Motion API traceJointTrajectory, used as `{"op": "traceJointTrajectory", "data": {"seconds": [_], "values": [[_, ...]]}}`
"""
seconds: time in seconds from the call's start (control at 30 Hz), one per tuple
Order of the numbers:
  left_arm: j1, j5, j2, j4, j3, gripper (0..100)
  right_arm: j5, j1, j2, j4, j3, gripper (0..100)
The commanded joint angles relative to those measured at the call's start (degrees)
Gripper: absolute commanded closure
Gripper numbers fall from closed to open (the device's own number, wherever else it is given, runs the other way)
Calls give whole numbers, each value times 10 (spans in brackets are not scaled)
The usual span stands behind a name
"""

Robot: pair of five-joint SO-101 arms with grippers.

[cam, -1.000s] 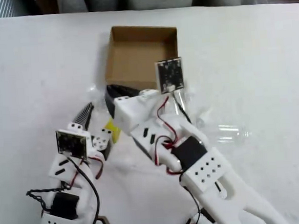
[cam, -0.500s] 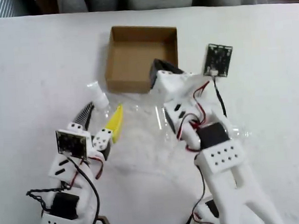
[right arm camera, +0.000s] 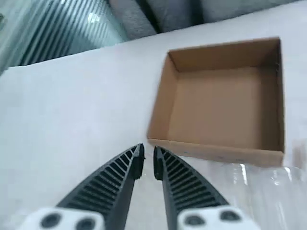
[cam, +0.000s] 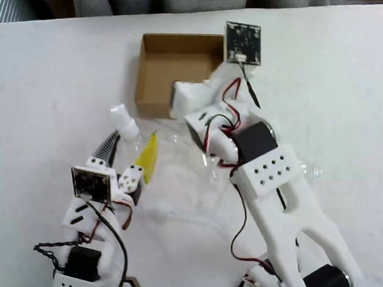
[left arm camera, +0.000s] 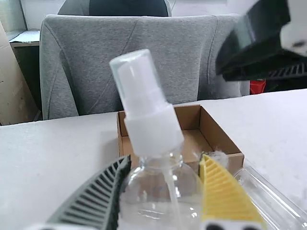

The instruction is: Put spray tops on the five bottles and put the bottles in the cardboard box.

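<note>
Closest in, the left fingers (left arm camera: pixel 96 201) are one grey and one yellow, both ribbed wedges. They're clamped on a clear, round plastic bottle (left arm camera: pixel 158 196) that stands upright between them with a smooth white spray top (left arm camera: pixel 146 110) on its neck. Just off the yellow finger, another clear bottle (left arm camera: pixel 268 191) lies on its side on the white bench (left arm camera: pixel 48 158).

The right fingers (right arm camera: pixel 115 184) are black and ribbed, nearly together, with just a thin slit between them and nothing in it. Their tips sit over bare bench, just short of the near wall of the cardboard box (right arm camera: pixel 220 100). The box is square and low-walled, plain brown, open on top.

The high view adds what the wrist cams miss. The right arm (cam: pixel 272 171), chunky white plastic with red wires, has more clear bottles (cam: pixel 308 171) beside it, hard to pick out on the white top.

Farthest back beyond the left fingers there's a grey upholstered chair (left arm camera: pixel 96 72).
</note>
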Motion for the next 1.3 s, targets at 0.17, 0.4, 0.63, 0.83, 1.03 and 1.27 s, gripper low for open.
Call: {"op": "traceJointTrajectory", "data": {"seconds": [0.17,0.4,0.63,0.83,1.03,1.27], "values": [[4,-35,-9,-4,2,920,14,-113,36,58,-203,981],[1,-37,-9,-4,2,920,14,-148,148,145,-309,981],[0,-38,-9,-4,2,920,14,-153,184,199,-338,981],[0,-38,-9,-4,2,919,14,-153,184,244,-340,981],[0,-38,-9,-4,2,919,14,-152,183,255,-340,981],[0,-38,-9,-4,2,919,14,-117,183,256,-397,981]]}}
